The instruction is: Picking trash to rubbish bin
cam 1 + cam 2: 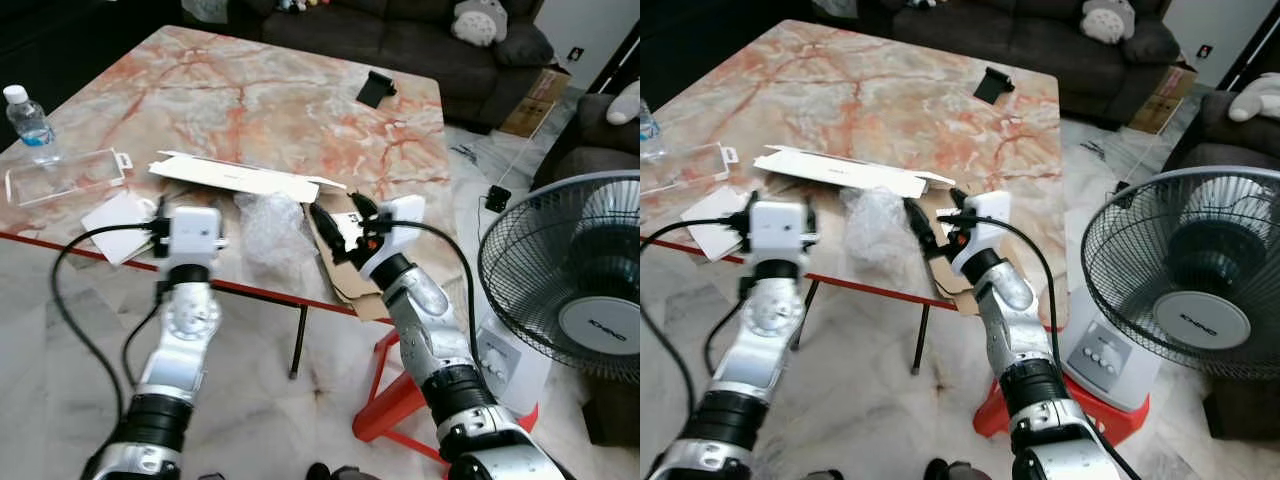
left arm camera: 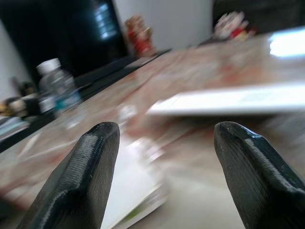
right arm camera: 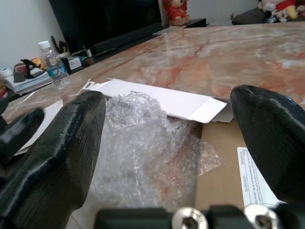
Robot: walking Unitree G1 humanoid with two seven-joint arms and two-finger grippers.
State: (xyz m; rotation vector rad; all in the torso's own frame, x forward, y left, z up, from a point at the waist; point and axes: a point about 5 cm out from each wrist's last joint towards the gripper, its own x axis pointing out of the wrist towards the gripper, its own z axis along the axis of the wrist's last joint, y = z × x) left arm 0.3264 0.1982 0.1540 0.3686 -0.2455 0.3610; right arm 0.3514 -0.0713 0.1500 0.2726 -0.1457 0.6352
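Note:
A crumpled wad of clear bubble wrap (image 1: pixel 270 232) lies near the marble table's (image 1: pixel 260 90) front edge, partly on a flat brown cardboard sheet (image 1: pixel 346 272). My right gripper (image 1: pixel 341 220) hovers just right of the wrap, open, its fingers (image 3: pixel 71 138) spread over the cardboard without touching it. A long flattened white box (image 1: pixel 245 177) lies just behind. My left gripper (image 2: pixel 167 130) is open and holds nothing, low over the front edge left of the wrap, above a white paper sheet (image 1: pixel 118 224).
A water bottle (image 1: pixel 29 123) and clear plastic packaging (image 1: pixel 62 178) sit at the table's left. A black object (image 1: pixel 375 88) rests at the far right corner. A standing fan (image 1: pixel 585 285) is close on the right. Dark sofas (image 1: pixel 400 30) stand behind.

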